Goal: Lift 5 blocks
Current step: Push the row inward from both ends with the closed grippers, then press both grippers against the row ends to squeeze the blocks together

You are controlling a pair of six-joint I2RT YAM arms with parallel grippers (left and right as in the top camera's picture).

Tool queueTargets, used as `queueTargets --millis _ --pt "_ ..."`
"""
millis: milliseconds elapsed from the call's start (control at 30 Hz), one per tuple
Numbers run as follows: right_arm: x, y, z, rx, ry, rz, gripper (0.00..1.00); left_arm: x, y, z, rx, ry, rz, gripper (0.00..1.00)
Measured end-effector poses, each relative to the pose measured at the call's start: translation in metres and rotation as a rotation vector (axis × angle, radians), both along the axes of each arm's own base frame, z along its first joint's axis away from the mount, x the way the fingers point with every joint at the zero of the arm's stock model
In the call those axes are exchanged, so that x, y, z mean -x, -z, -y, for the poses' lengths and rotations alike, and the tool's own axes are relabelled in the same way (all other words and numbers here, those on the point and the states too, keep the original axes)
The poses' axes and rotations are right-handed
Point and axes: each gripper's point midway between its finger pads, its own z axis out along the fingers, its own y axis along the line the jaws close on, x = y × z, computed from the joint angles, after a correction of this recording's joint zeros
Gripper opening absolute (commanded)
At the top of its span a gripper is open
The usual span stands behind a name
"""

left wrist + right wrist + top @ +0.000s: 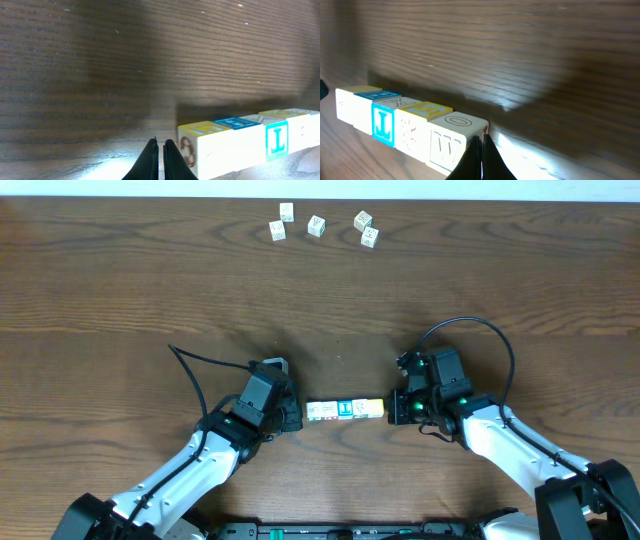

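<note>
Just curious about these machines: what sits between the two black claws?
A straight row of small cream-white lettered cubes, end to end, fills the stretch between the left gripper and the right gripper; the overhead view shows it best.

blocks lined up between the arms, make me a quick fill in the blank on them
The row of blocks holds ___ of them. The end block by the right gripper shows the letter ___ on its side face. The left gripper has its jaws ___.
Missing: five; W; shut.
</note>
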Motion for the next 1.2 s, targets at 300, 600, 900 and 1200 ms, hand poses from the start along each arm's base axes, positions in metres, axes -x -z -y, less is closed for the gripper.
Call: queueTargets --millis 300,600,900,1200 --pt "0.003 0.004 0.002 0.035 0.023 -0.018 0.01 -0.001 0.000 -0.001 -0.006 -0.005 0.004 0.07" --pt "0.005 0.008 0.008 0.066 0.037 -0.030 0.01 0.013 0.010 -0.011 -0.055 -0.007 -0.060 0.07" --pt "0.005 0.008 0.008 0.067 0.038 -0.030 0.01 0.010 0.008 -0.009 -0.044 -0.002 -0.048 0.07" --pt "0.005 0.007 0.008 0.064 0.037 -0.029 0.01 0.011 0.021 0.003 -0.022 0.064 -0.070 0.07"
